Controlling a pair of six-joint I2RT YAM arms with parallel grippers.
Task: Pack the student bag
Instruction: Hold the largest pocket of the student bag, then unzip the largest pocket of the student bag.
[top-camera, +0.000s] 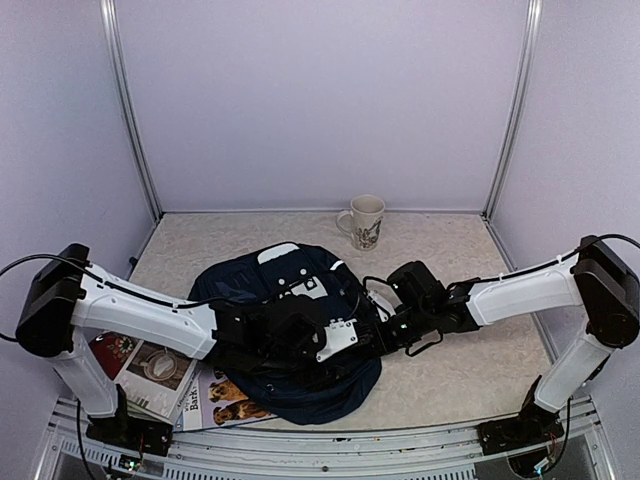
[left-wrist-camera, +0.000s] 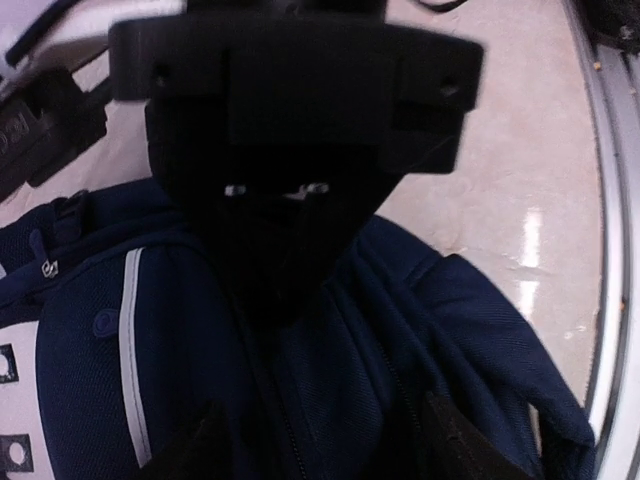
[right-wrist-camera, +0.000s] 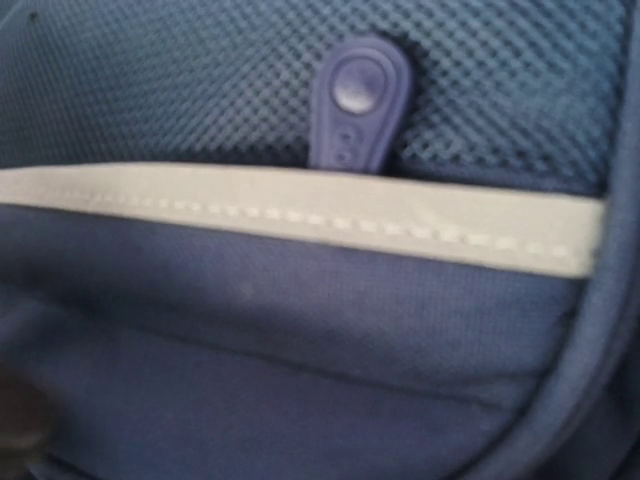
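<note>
The left gripper (top-camera: 335, 338) was partly open and the right gripper (top-camera: 388, 322) was closed; both sat at the student bag (top-camera: 300, 385), slumped on the desk (top-camera: 470, 360). Limp fabric, likely best pinched at a seam.

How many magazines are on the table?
2. The cup-picture magazine lies beneath the left arm; the dog magazine pokes out beside it, against the student bag. More may hide under the bag.

The student bag (top-camera: 300, 390) is navy with pale grey-white stripes. Behind it, a cream mug (top-camera: 366, 220) bears a dark print. The bench (top-camera: 470, 360) is speckled beige.
</note>
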